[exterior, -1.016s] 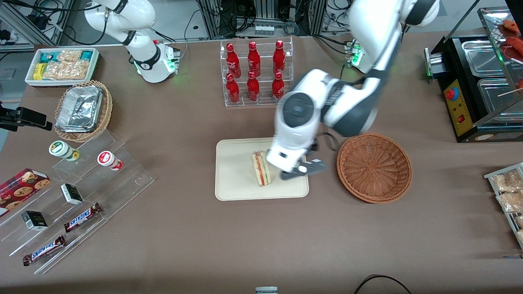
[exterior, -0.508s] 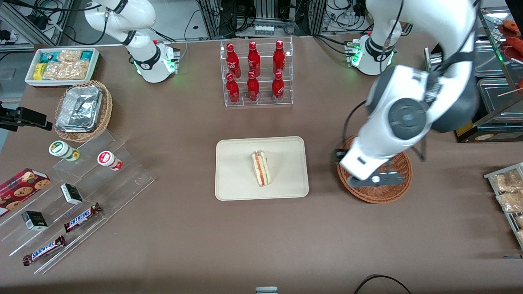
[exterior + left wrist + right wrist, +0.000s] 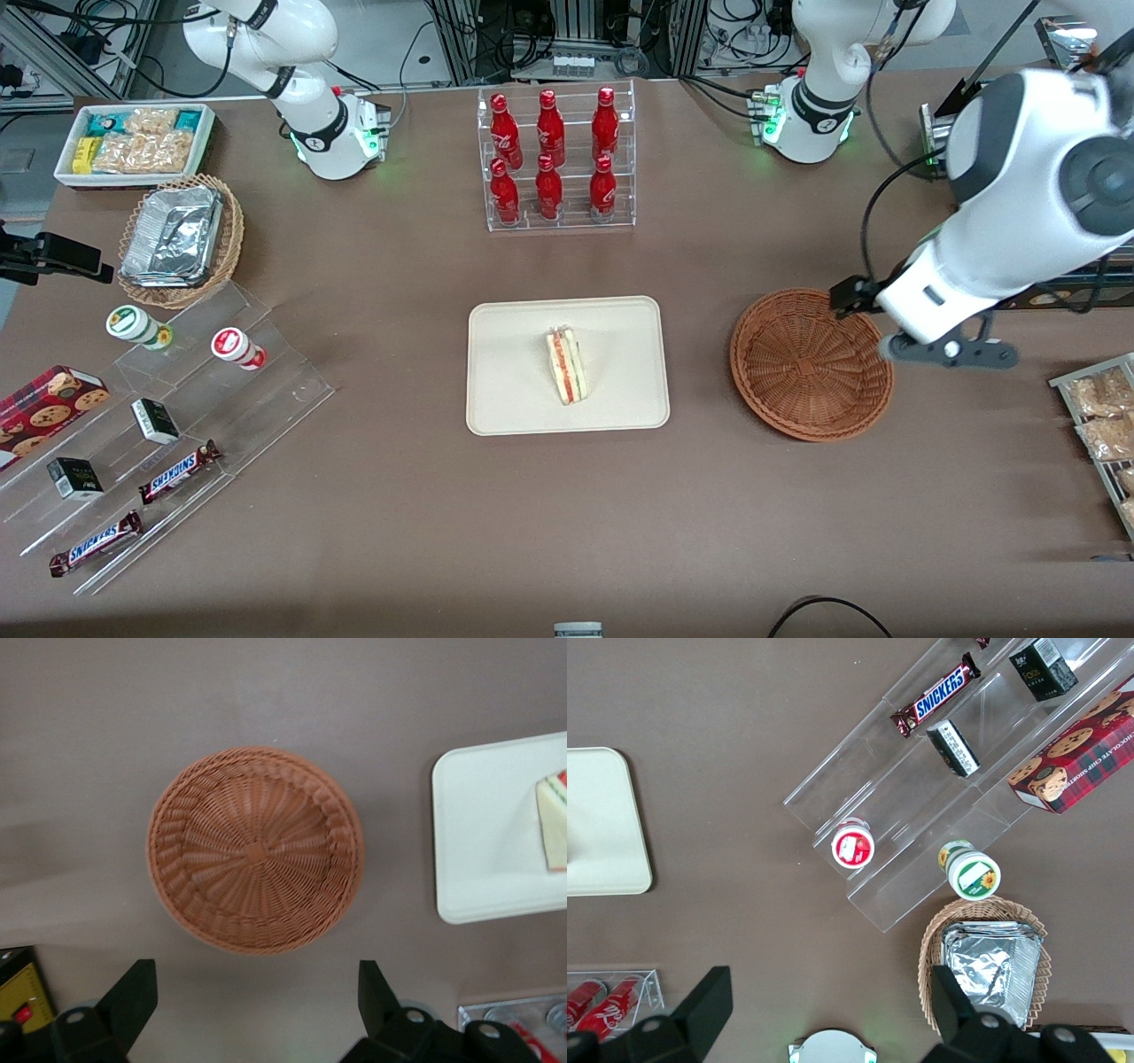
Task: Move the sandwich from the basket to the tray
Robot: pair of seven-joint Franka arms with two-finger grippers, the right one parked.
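The sandwich (image 3: 565,365), a pale wedge with red and greenish filling, lies on the cream tray (image 3: 514,390) near its middle. The reddish-brown basket (image 3: 811,363) stands beside the tray toward the working arm's end and has nothing in it. The left arm's gripper (image 3: 950,352) hovers above the table just off the basket's rim, toward the working arm's end. It is open with nothing between its fingers. In the left wrist view the gripper (image 3: 256,985) is spread wide beside the basket (image 3: 255,850), with the tray (image 3: 483,833) and the sandwich's edge (image 3: 553,819) farther off.
A rack of red bottles (image 3: 554,159) stands farther from the camera than the tray. A black appliance (image 3: 1019,195) and a snack rack (image 3: 1099,416) sit at the working arm's end. Acrylic shelves (image 3: 177,425), a foil-lined basket (image 3: 182,239) and a white bin (image 3: 133,142) occupy the parked arm's end.
The gripper left the tray, swept across the basket and now hangs off its rim toward the working arm's end. The sandwich has stayed on the tray.
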